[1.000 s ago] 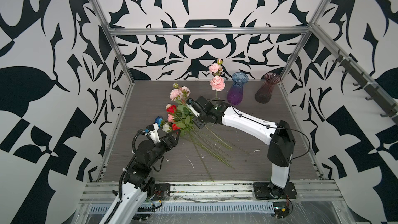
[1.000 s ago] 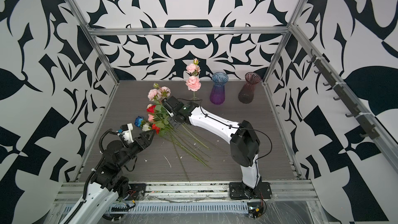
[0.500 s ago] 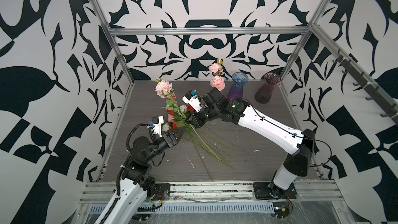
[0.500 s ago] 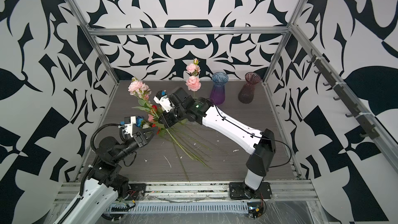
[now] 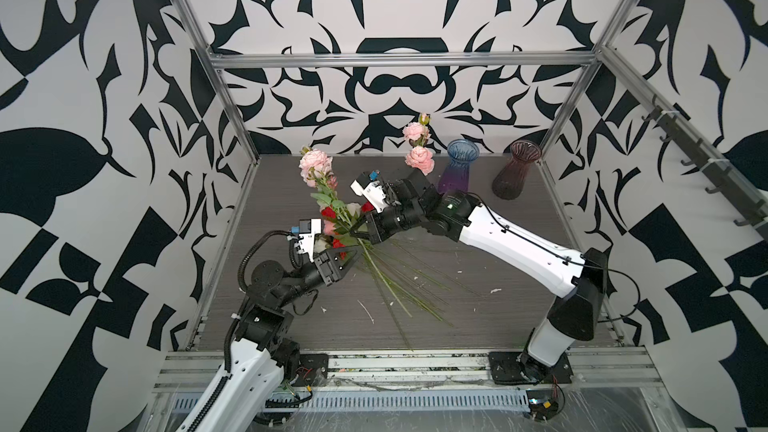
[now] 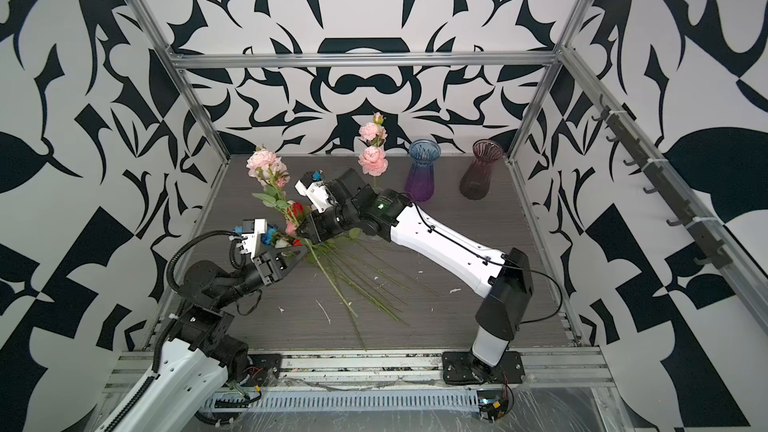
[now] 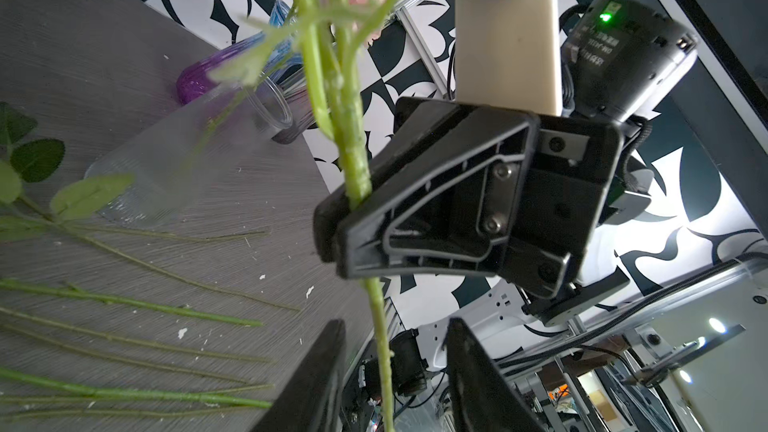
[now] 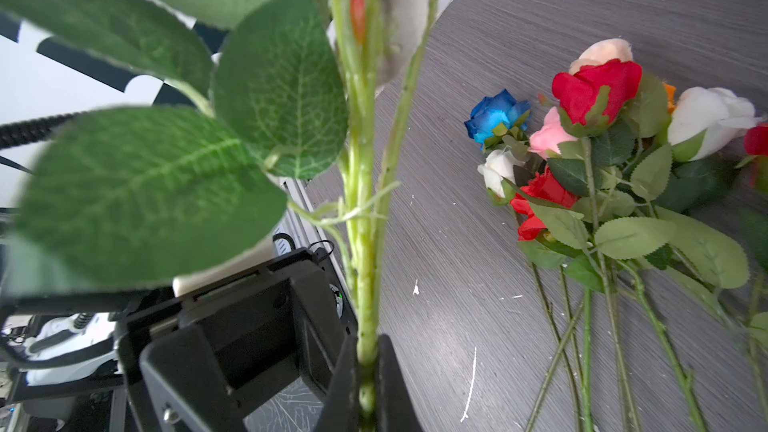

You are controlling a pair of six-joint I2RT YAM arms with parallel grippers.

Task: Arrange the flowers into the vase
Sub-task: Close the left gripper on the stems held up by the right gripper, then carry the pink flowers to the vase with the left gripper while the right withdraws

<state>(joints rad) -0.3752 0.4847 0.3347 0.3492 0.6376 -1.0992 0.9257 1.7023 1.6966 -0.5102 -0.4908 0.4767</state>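
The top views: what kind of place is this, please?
Most likely a robot test cell in a laboratory, not a home. An aluminium frame holds black-and-white patterned walls, the left arm and the right arm are mounted on a front rail, and most flowers lie on a grey table.

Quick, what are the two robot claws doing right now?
Left gripper: open, jaws on either side of the flower stem.
Right gripper: shut on that flower stem.

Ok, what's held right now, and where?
The right tool grips the pink flower by its stem, below the leaves; left tool stands open around that stem.
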